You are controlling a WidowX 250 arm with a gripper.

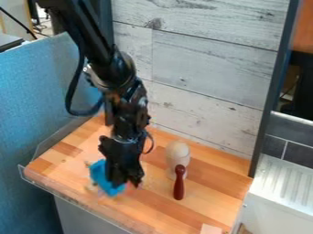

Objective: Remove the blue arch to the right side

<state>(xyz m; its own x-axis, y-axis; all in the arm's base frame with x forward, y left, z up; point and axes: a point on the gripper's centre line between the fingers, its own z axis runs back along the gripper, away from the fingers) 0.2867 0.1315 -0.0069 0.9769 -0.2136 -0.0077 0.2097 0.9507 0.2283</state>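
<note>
The black gripper (pixel 126 179) hangs low over the left front part of the wooden work surface (pixel 207 192). The blue arch (pixel 99 177) is at its left side, partly hidden behind the gripper; some blue also shows just below the gripper's lower end. Whether the gripper holds the arch or only overlaps it in view, I cannot tell.
Right of the gripper stands a pale wooden rounded piece (pixel 177 155), with a dark red pin-shaped object (pixel 179 183) in front. A light block (pixel 211 229) lies at the front edge. Small pale and reddish bits show around the arch. A plank wall (pixel 207 68) stands behind.
</note>
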